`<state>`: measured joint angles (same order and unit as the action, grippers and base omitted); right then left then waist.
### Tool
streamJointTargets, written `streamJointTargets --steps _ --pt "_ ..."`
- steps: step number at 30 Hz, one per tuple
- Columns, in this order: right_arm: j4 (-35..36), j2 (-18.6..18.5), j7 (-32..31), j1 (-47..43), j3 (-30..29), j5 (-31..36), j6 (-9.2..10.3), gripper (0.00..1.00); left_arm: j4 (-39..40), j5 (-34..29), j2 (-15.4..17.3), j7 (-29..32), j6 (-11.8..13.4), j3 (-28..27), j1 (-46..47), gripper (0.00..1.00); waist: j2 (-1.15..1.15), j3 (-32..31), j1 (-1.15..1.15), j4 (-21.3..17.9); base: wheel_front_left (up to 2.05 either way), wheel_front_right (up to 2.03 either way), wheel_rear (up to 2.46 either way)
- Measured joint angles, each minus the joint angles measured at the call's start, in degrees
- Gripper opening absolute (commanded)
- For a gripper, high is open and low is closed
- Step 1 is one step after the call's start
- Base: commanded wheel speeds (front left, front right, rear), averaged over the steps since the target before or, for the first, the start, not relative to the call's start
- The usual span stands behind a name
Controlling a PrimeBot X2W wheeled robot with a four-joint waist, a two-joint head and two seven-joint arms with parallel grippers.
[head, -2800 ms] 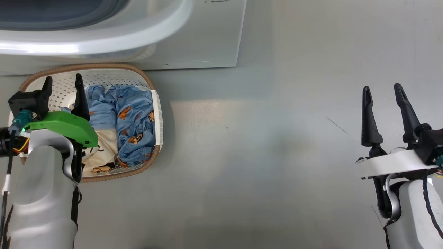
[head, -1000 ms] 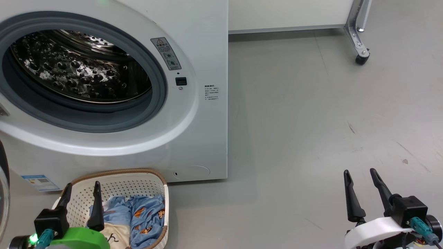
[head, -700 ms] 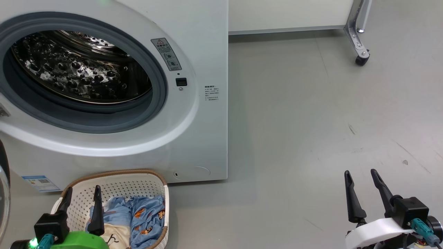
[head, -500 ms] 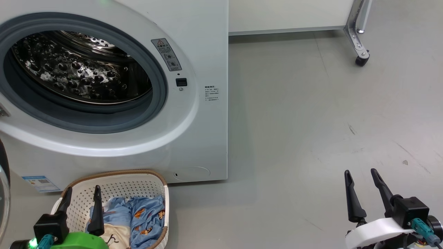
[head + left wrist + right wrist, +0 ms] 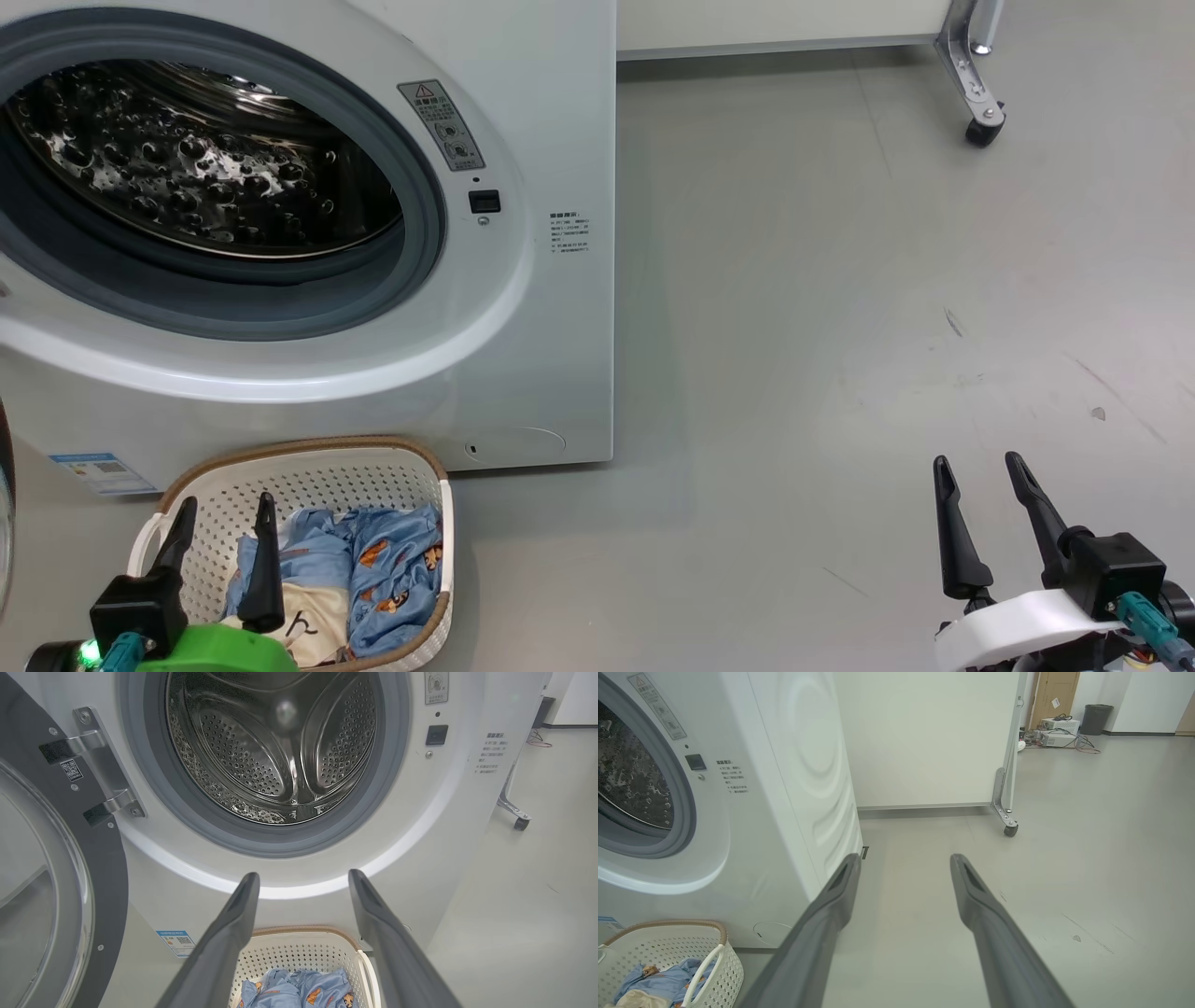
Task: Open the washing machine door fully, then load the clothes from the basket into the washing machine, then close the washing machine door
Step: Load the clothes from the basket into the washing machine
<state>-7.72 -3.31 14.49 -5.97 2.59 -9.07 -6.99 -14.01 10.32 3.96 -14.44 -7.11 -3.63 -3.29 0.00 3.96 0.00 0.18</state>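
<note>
Smooth grey floor, scuffed in places, wide open to the right of the washing machine, out to a white panel on a castered metal leg. White front-loader at the left, mouth facing the robot, square right edge dropping straight to the floor. Washing machine door swung wide on its left-side hinge, black rim and glass standing out to the left, clear of the grey gasket and dimpled steel drum. Below the mouth, just before the machine's base, the basket on the floor, open top up, a side handle at its right end, long axis apparently along the machine's front. Inside, the clothes: blue printed garment heaped at the right, cream piece at the near left. Left gripper above the basket's left part, fingers spread wide with nothing between them, pointing toward the machine. Right gripper well apart over bare floor, likewise spread and empty.
</note>
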Motion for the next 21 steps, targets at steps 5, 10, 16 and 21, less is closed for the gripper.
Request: streamJointTargets --steps 5,10,16,21 --pt "1.01 0.04 0.00 0.02 0.14 -0.01 0.00 1.00 0.12 0.31 -0.03 0.00 0.00 0.14 0.01 1.00 0.00 2.19 0.00 0.04 0.00 0.00 0.00" --pt "1.75 0.04 0.00 0.16 0.13 -0.01 0.00 1.00 0.25 0.37 -0.04 0.00 0.00 0.35 0.38 1.00 0.00 5.22 0.00 0.01 0.00 0.00 0.00" --pt "2.47 0.04 0.00 1.38 0.15 0.00 0.00 1.00 0.07 1.31 -0.04 0.00 0.00 1.24 2.59 1.00 0.00 8.85 0.00 -0.01 0.00 0.00 0.00" --pt "3.01 0.00 0.00 2.62 0.42 0.01 0.00 1.00 0.59 1.72 0.03 0.00 0.00 1.43 5.96 1.00 0.00 12.73 0.00 -0.05 0.00 0.00 0.00"
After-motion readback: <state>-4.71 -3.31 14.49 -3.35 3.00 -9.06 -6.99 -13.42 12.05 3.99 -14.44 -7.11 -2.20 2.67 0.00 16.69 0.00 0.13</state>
